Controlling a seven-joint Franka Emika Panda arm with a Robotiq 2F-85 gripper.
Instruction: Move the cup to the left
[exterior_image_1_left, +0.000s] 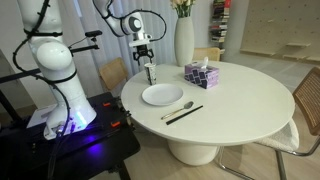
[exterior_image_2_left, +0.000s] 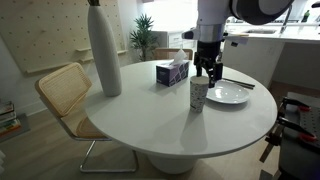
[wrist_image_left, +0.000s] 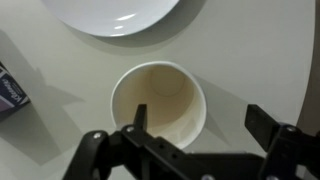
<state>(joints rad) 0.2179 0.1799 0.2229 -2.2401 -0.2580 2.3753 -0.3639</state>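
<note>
The cup (wrist_image_left: 158, 98) is a small white cup with a dark pattern on its side. It stands upright on the round white table (exterior_image_1_left: 240, 100), next to a white plate, and shows in both exterior views (exterior_image_1_left: 151, 75) (exterior_image_2_left: 199, 93). My gripper (wrist_image_left: 203, 118) hangs directly above it, open. In the wrist view one finger is over the cup's mouth and the other is outside its right wall, so the fingers straddle the rim. In both exterior views the gripper (exterior_image_1_left: 147, 62) (exterior_image_2_left: 207, 70) sits just over the cup's top. It holds nothing.
A white plate (exterior_image_1_left: 162, 95) (exterior_image_2_left: 228, 94) (wrist_image_left: 115, 12) lies beside the cup, with a spoon and a dark utensil (exterior_image_1_left: 180, 110) next to it. A patterned tissue box (exterior_image_1_left: 200, 75) (exterior_image_2_left: 171, 72) and a tall white vase (exterior_image_1_left: 184, 40) (exterior_image_2_left: 103, 50) stand further on. Chairs (exterior_image_2_left: 65, 90) ring the table.
</note>
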